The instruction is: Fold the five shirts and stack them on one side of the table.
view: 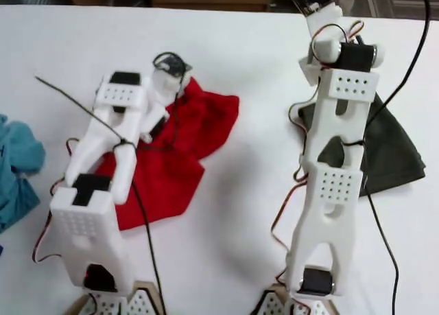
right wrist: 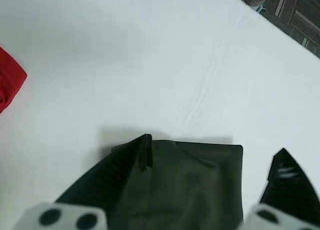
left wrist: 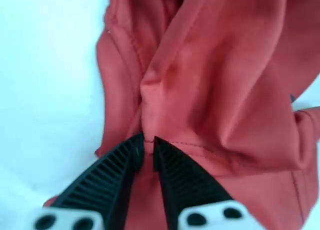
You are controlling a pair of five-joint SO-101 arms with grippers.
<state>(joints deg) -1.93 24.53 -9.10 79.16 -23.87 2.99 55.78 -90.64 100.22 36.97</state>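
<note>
Left fingers (left wrist: 120, 175) tight on red shirt (left wrist: 215, 89), its length diagonal; right fingers (right wrist: 289, 182) wide over dark shirt (right wrist: 190, 185).

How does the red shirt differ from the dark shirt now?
The red shirt is bunched into folds; the dark shirt lies smooth with a straight edge. The left gripper is shut on the red shirt; the right gripper stands open over the dark shirt. Both rest on the white table.
</note>
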